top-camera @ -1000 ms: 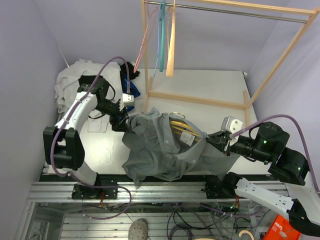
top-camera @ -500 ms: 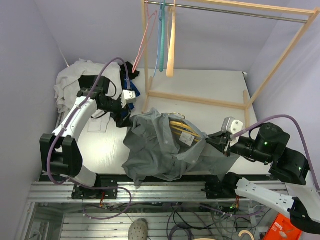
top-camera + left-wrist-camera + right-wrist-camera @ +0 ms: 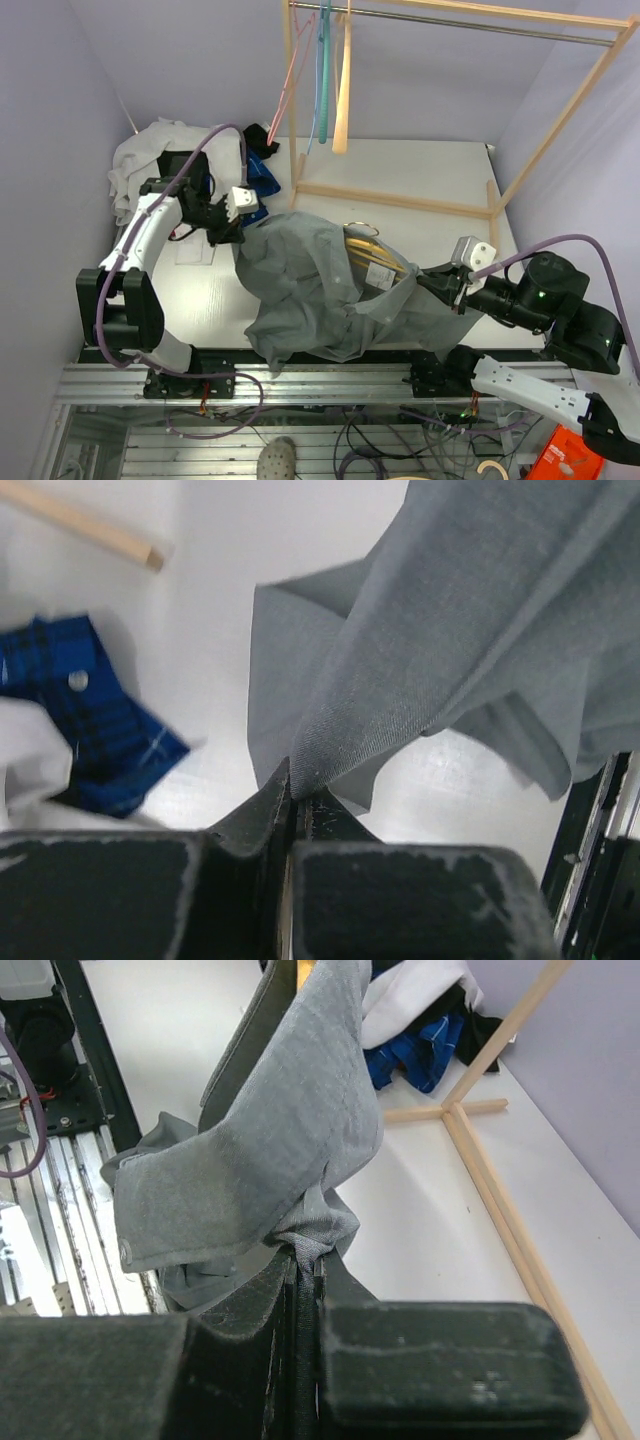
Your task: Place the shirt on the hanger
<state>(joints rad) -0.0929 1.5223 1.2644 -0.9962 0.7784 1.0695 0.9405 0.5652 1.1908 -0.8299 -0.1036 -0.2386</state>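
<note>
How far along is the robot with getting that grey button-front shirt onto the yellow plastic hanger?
Partly done: the yellow plastic hanger already sits inside the grey long-sleeved shirt. In hand: the left gripper and right gripper each pinch its fabric, spreading it. To do: the shirt lies bunched on the white table, not squared on the hanger.
</note>
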